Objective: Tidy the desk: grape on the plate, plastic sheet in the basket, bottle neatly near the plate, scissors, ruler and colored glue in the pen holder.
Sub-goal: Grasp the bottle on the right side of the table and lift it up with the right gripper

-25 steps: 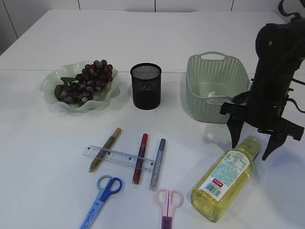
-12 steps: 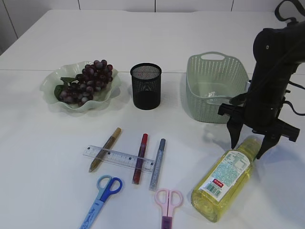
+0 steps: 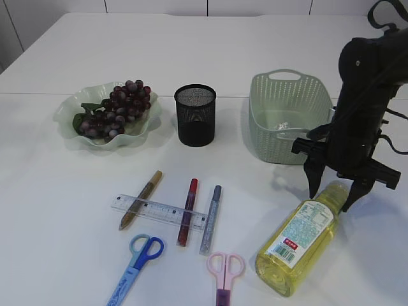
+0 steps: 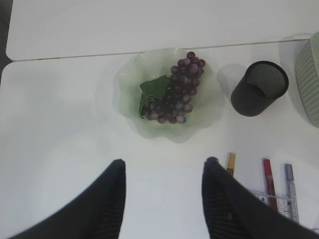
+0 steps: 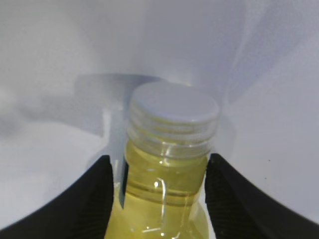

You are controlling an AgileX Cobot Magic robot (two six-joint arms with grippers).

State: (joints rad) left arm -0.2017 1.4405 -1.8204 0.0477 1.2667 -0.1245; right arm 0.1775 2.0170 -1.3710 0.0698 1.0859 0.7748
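Note:
The yellow bottle (image 3: pixel 299 239) lies on its side at the front right, its cap (image 5: pixel 169 114) pointing to the back. My right gripper (image 3: pixel 329 196) is part shut, with one finger on each side of the bottle's neck (image 5: pixel 159 159). The grapes (image 3: pixel 115 108) lie on the green plate (image 3: pixel 67 115). The ruler (image 3: pixel 159 211), three glue sticks (image 3: pixel 187 210) and two pairs of scissors (image 3: pixel 137 261) lie at the front. The black pen holder (image 3: pixel 195 115) stands empty. My left gripper (image 4: pixel 165 164) is open and empty above bare table in front of the plate (image 4: pixel 124 94).
The green basket (image 3: pixel 287 118) stands at the back right, just behind my right arm, with something clear and crumpled (image 3: pixel 282 125) inside. A table seam runs behind the plate. The pen holder (image 4: pixel 259 88) stands between plate and basket.
My right gripper's jaws have come slightly closer together around the bottle's neck. The bottle and the other things have not moved.

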